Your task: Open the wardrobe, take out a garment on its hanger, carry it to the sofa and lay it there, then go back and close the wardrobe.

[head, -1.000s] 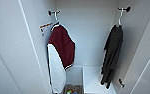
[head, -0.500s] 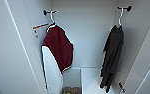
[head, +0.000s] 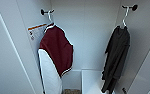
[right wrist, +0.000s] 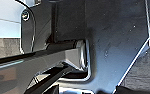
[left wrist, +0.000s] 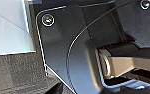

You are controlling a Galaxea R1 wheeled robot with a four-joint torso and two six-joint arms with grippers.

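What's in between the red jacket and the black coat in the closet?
Nothing hangs there. In the head view, the wardrobe's bare white back wall shows between the maroon jacket and the dark garment, with a white box and a basket's edge low down.

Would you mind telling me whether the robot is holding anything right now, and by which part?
It cannot be told; the dark coat hangs by its white hanger from a wardrobe peg.

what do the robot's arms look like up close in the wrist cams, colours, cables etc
Both wrist cameras look down on the robot's wide dark base, glossy black: in the left view it has round silvery fittings at its corners and a thin pale cable curving across it. Across each view runs a jointed bar, beige-grey on the left, grey on the right, ending in a pale ring. The fingers cannot be made out.
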